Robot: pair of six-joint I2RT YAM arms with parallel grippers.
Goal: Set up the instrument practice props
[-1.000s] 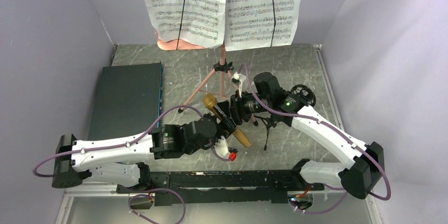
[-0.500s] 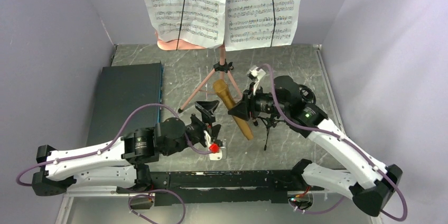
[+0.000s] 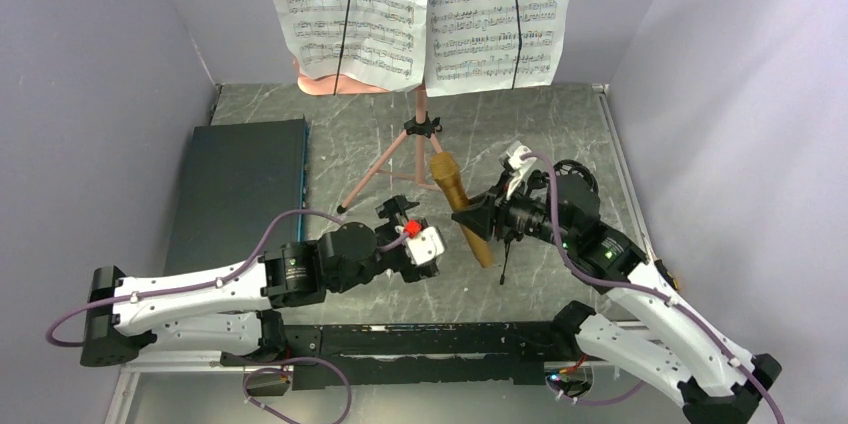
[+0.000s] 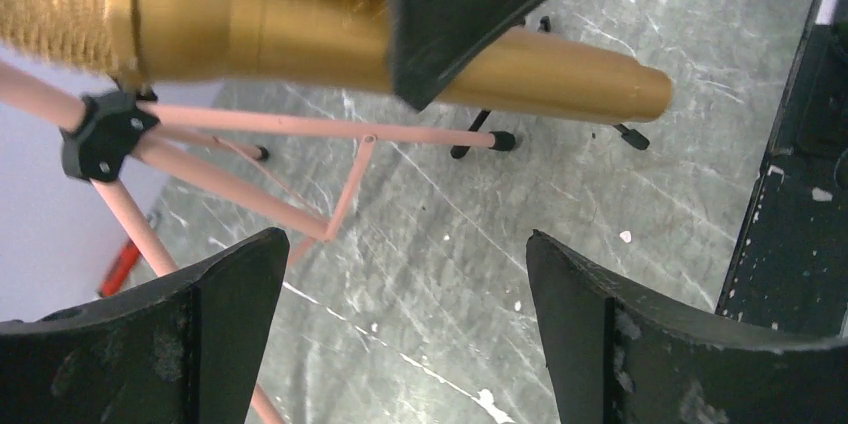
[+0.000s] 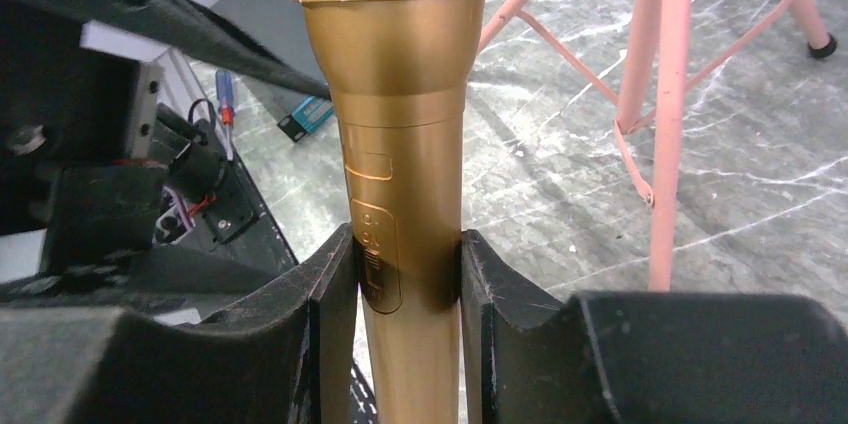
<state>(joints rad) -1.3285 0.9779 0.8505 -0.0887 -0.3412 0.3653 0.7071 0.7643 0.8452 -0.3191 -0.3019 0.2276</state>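
gold microphone (image 3: 460, 206) off the table, centre of the top view, pinched at mid-body by the right gripper (image 5: 405, 266). both pads are pressed flat on the barrel in the right wrist view.

long axis runs diagonally in the top view, with the mesh head toward upper left and the tail toward lower right.

small black tripod mic stand (image 3: 503, 262) stands just right of the tail, partly hidden under the right wrist; its clip can't be made out.

left gripper (image 4: 398, 264) spread wide and holding nothing. it sits left of the mic and apart from it, and the mic crosses the top of its own view.

pink music stand (image 3: 421, 127) is upright at top centre, carrying the sheet-music pages (image 3: 350, 4).

judgement: the right arm is nearer and carries the mic. seating it means swinging the tail down over the stand's top.
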